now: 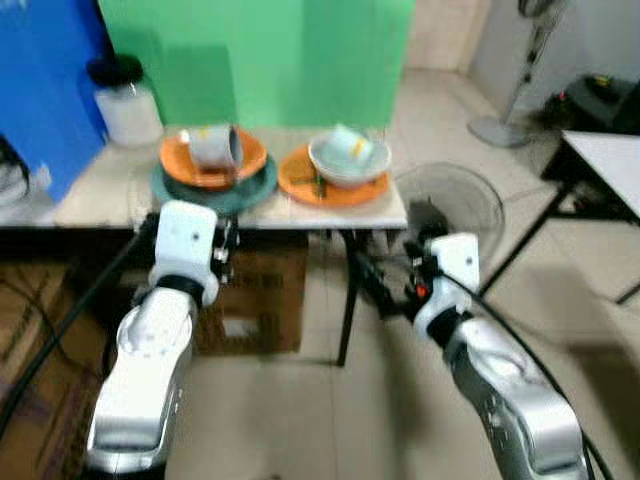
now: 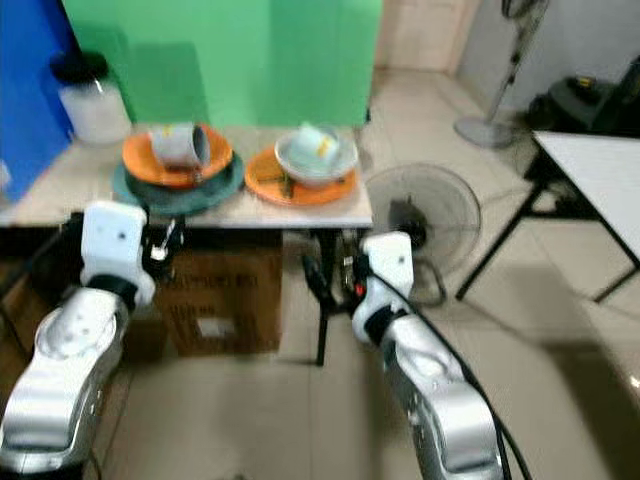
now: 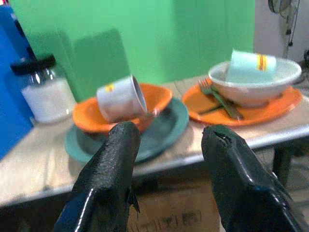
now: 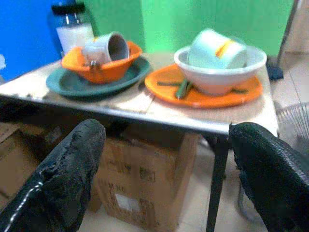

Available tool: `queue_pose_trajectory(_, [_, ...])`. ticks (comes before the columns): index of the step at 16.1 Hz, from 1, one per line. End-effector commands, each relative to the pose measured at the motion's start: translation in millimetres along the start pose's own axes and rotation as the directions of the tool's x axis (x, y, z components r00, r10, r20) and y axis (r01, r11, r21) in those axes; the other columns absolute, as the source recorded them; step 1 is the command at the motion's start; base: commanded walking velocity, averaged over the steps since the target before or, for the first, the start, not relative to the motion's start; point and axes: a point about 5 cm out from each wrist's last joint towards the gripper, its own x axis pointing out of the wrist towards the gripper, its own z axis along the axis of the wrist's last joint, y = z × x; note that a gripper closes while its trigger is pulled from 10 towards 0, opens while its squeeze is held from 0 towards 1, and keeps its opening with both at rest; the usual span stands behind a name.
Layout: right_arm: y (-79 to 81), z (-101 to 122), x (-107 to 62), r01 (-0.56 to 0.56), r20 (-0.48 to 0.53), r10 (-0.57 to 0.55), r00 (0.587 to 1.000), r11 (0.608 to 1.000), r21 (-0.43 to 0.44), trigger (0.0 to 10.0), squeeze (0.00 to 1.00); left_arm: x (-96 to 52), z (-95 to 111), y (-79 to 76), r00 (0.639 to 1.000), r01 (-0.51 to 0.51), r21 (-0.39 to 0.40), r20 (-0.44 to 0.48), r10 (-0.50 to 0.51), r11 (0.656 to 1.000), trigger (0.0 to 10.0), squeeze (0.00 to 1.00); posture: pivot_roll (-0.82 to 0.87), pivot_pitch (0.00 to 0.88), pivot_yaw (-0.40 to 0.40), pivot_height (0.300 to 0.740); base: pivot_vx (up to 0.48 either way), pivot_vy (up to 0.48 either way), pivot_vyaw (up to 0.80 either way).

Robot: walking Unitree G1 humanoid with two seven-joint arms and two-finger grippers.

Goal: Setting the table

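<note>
On a low table [image 1: 100, 190] a green plate [image 1: 258, 190] carries an orange bowl [image 1: 178, 160] with a grey mug [image 1: 215, 147] lying on its side in it. Beside it, an orange plate [image 1: 298, 180] bears a white bowl [image 1: 350, 172], a pale blue cup [image 1: 352, 148] tipped inside the bowl, and a fork [image 3: 218, 98]. My left gripper [image 3: 169, 145] is open just in front of the table's front edge, facing the green plate. My right gripper [image 4: 169, 159] is open too, further back, in front of the table's right end. Neither holds anything.
A jar with a black lid [image 1: 125, 100] stands at the table's back left. A cardboard box [image 1: 255, 300] sits under the table. A floor fan [image 1: 455, 200] lies right of the table leg, with a white table [image 1: 610, 160] further right. A green screen stands behind.
</note>
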Motion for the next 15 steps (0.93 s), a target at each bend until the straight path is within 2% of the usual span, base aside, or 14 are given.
queue_pose_trajectory(1, [-5.5,3,0.5,0.011,0.018,-0.011,1.0,1.0,-0.019,10.0,0.0,0.2,7,-4.1,0.999,0.016,0.006,0.027,-0.016,1.0,10.0,0.0,0.15,0.0,0.007,0.74,0.304,0.0,0.55])
queue_pose_trajectory(8, [-2.5,17,3.0,-0.006,0.096,0.008,0.995,1.0,-0.029,10.0,0.0,1.9,18,-0.9,0.997,0.028,0.029,0.071,-0.03,0.999,10.0,0.0,0.15,0.0,0.013,0.74,0.298,0.0,0.0])
queue_pose_trajectory(10, [-1.6,22,2.4,-0.014,0.123,0.017,0.992,1.0,-0.024,10.0,0.0,1.3,19,-0.7,0.995,0.061,0.046,0.08,-0.065,0.997,10.0,0.0,0.15,0.0,0.013,0.74,0.287,0.0,0.0])
queue_pose_trajectory(15, [0.5,31,-0.1,-0.042,0.181,0.046,0.982,0.999,-0.025,10.0,0.0,2.8,17,13.7,0.993,0.084,0.084,0.073,-0.091,0.993,10.0,0.0,0.15,0.0,0.012,0.74,0.284,0.0,0.0])
